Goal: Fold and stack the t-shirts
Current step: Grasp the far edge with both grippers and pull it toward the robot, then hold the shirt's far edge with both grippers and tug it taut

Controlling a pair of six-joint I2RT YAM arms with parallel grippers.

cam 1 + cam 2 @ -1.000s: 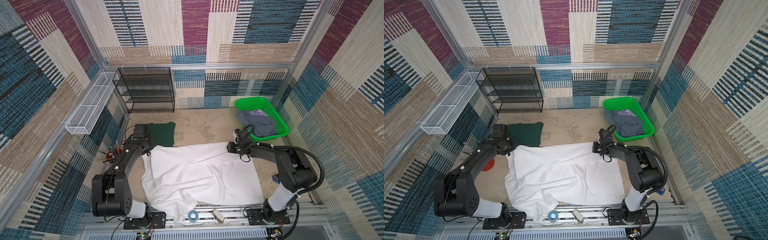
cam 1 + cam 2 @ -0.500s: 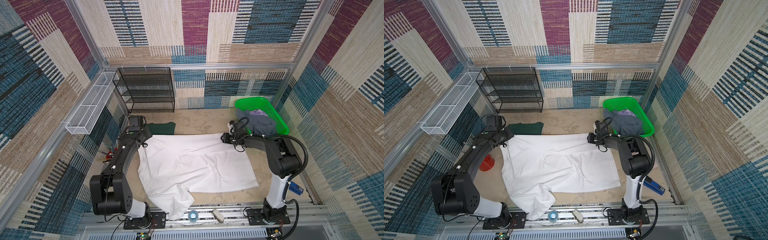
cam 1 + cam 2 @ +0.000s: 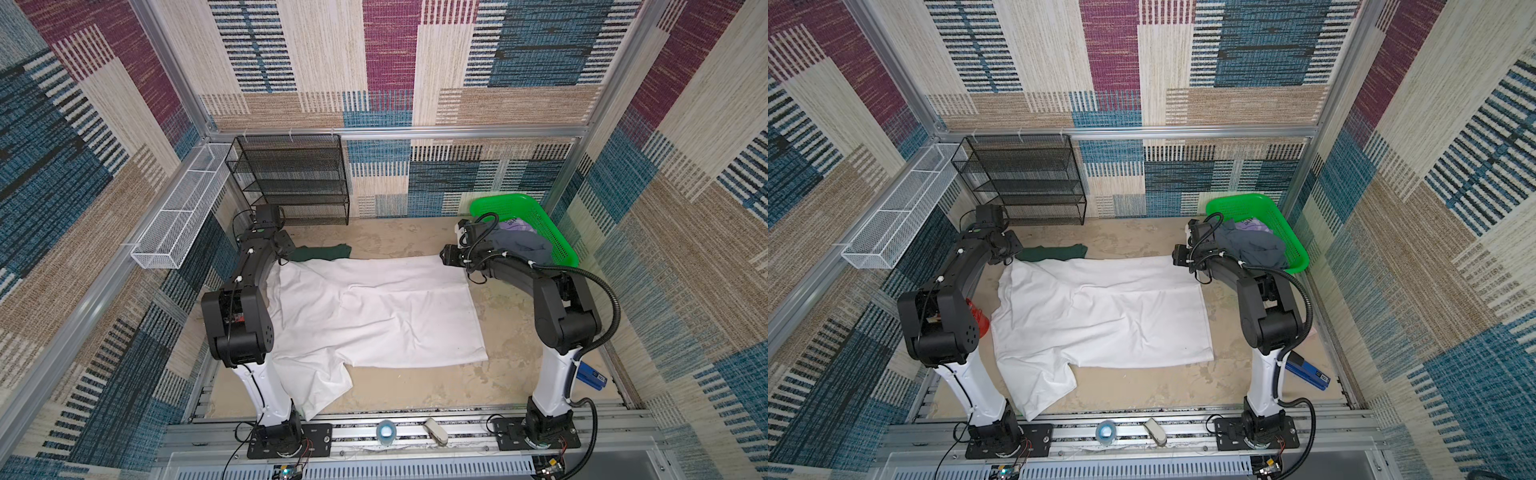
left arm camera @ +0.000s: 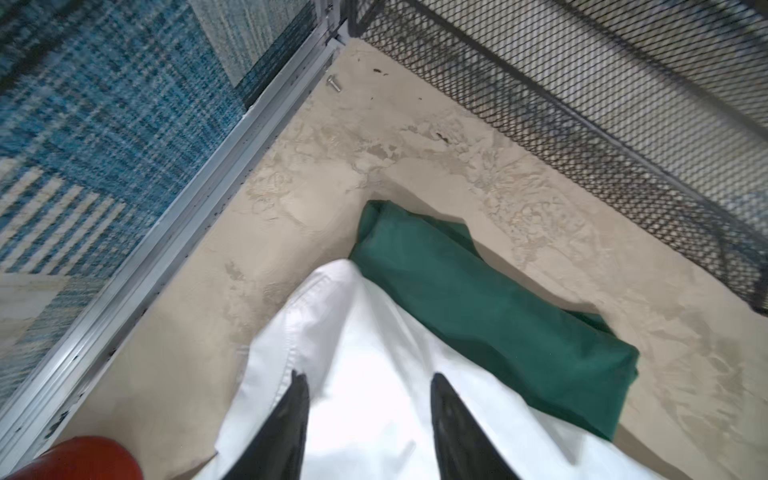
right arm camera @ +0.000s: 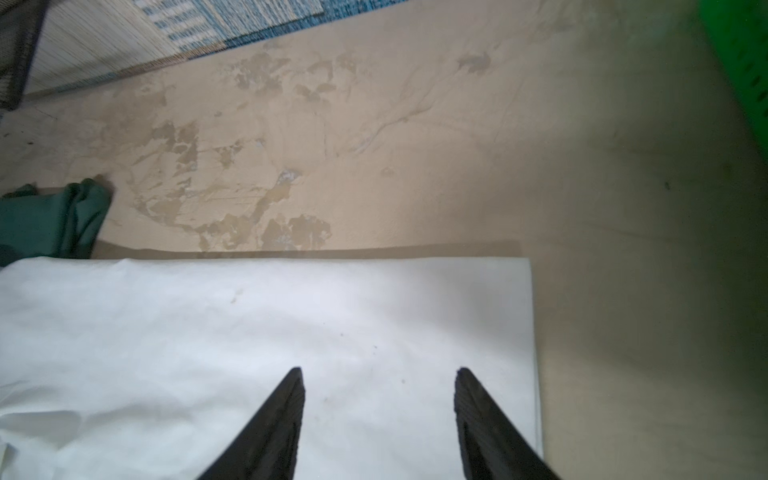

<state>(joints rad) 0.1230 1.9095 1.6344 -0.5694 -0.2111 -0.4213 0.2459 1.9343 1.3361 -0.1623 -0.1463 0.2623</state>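
White t-shirt, smooth creased cloth, green t-shirt folded

Basket behind spread shirt — right.

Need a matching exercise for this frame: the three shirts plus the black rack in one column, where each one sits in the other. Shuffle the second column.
Things:
1. white t-shirt
2. dark green t-shirt
3. grey t-shirt
4. black mesh rack

Places:
a. bundled in the green basket
b. spread over the middle of the table
c. standing at the far end of the table
d. far left, one edge covered by another shirt

Pairs: 1-b, 2-d, 3-a, 4-c
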